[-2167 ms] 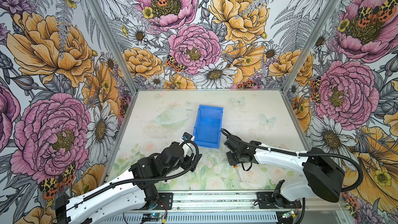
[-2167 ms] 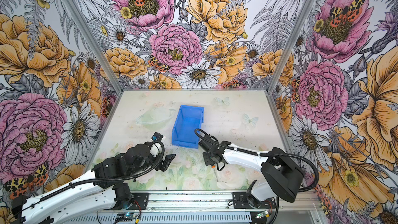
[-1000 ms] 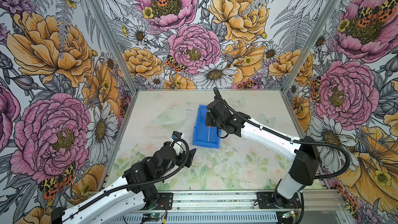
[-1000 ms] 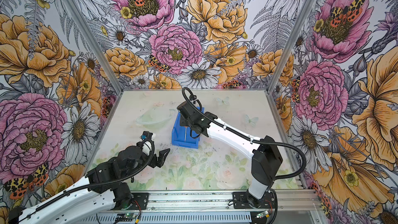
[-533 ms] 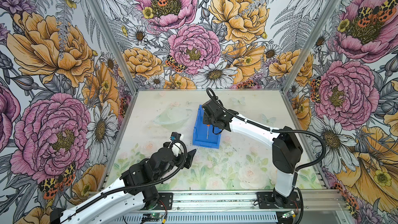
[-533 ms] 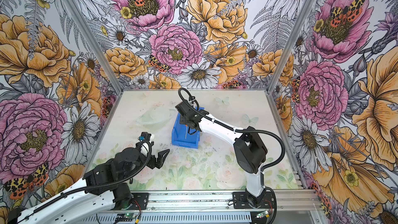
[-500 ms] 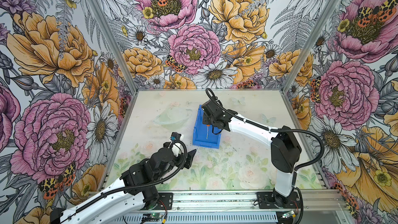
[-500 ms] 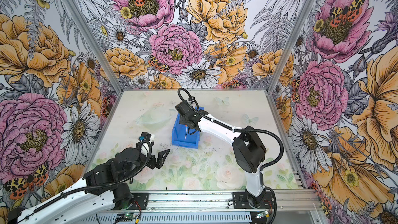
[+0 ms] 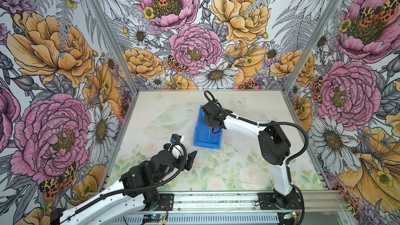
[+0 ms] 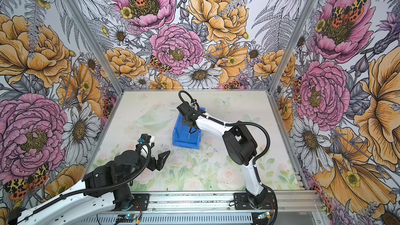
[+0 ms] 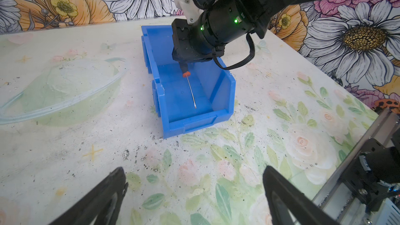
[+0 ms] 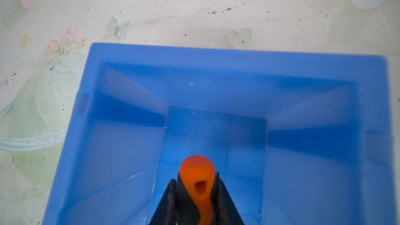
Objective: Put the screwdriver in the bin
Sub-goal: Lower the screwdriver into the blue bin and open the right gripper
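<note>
Right gripper point(image 12: 195, 200): jaws clamped on the handle of the small slim screwdriver with the orange-and-black plastic handle and thin silver shaft point(image 11: 191, 91). The orange butt end pokes up between the fingers in the right wrist view. The shaft hangs down, slightly tilted, inside the rectangular bright blue plastic bin point(image 11: 220, 83). The tip is low near the bin floor, toward the lower-cut short end. Can't tell whether it touches.

Both top views show the gripper over the bin's middle point(image 9: 195, 130), shaft visible below it point(image 10: 189, 135).

Two green LEDs point(image 11: 236, 20) are lit on the right wrist housing.

Left gripper point(image 11: 193, 169): jaws wide apart, holding nothing, above the pastel floral-print tabletop point(image 11: 65, 148). It's near the bin's low end, facing it, not touching.

The bin sits flat on the tabletop, roughly centre.
</note>
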`<state>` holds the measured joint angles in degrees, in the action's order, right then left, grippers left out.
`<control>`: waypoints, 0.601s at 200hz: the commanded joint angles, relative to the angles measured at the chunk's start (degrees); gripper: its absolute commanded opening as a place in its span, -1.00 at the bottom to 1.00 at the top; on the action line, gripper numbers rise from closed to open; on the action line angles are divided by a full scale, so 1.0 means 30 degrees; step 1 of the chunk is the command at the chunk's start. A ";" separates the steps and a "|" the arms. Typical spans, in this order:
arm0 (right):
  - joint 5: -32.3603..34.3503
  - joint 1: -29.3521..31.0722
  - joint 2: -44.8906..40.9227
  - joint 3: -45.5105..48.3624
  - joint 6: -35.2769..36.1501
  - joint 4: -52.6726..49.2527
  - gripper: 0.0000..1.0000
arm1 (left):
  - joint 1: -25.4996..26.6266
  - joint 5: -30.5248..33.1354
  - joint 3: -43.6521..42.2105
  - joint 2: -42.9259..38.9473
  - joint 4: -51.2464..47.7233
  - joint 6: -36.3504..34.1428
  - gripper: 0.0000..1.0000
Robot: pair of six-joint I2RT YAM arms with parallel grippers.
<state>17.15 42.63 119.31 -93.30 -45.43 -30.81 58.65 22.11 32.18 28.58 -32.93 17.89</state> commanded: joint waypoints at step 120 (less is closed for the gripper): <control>-0.0207 -0.0002 0.2310 -0.1025 0.0168 0.0279 -1.00 | 0.0371 0.0709 -0.0211 -0.0385 0.0359 0.0072 0.97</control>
<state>16.69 42.65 124.51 -94.02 -45.41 -30.74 59.27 22.76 32.18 28.21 -32.91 17.87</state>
